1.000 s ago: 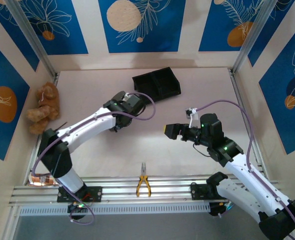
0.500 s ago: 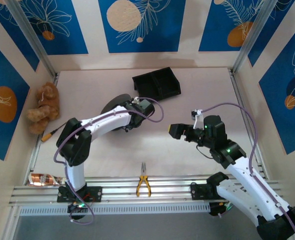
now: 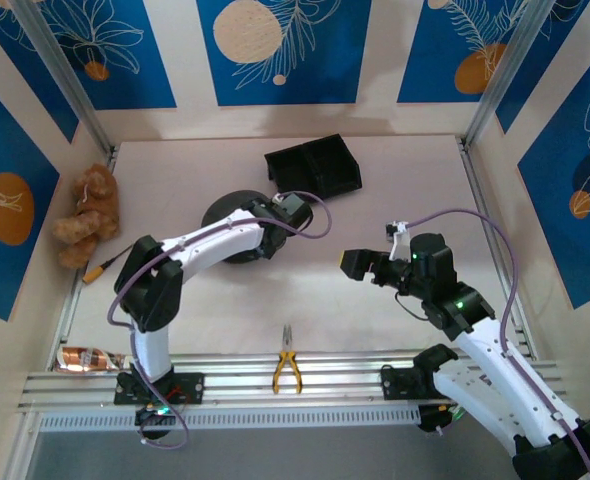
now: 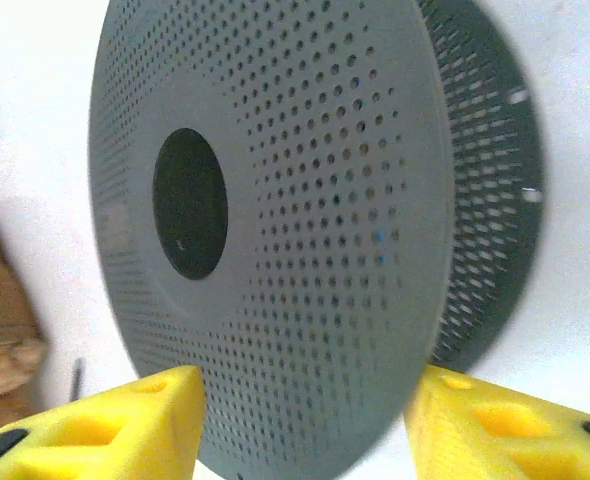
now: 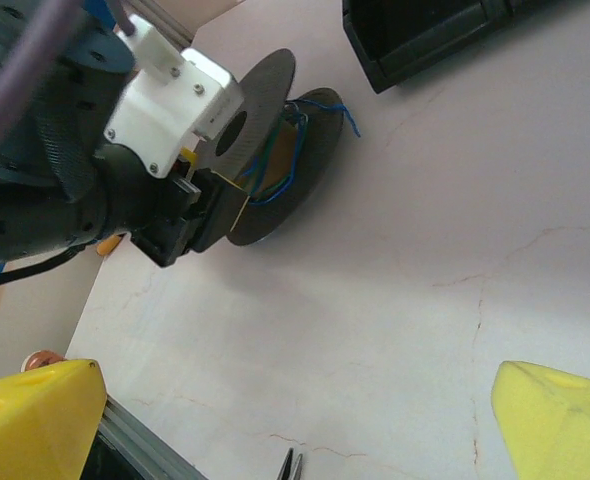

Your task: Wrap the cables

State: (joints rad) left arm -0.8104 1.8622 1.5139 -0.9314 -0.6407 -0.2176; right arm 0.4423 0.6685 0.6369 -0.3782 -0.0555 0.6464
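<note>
White arms (image 3: 210,240) — lilac cords (image 3: 458,211), yellow fingertips (image 4: 125,420)

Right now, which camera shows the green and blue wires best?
The right wrist view: the wires curl inside the reel. From above the reel hides them; the left wrist view faces its holed disc.

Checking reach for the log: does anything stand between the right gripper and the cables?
Yes: the left gripper sits at the spool on the side facing the right gripper, and the cables lie tucked between the spool's two discs.
</note>
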